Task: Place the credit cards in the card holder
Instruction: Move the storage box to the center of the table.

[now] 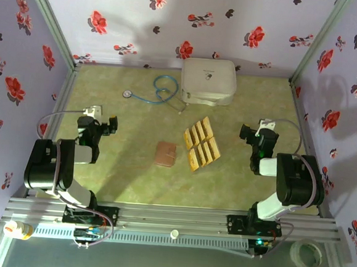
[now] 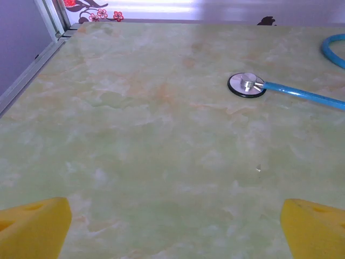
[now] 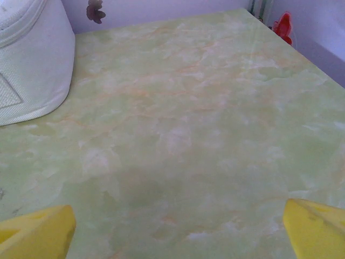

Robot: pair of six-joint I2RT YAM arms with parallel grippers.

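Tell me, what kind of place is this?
Probably a small staged test booth for robots, not a real room: flowered wall panels on a metal frame, and loose props, a stethoscope and a white case, on a marbled table.

The stethoscope ran off the right edge, the case off the left, the cards in neither wrist view.

card holder left of credit cards, case behind
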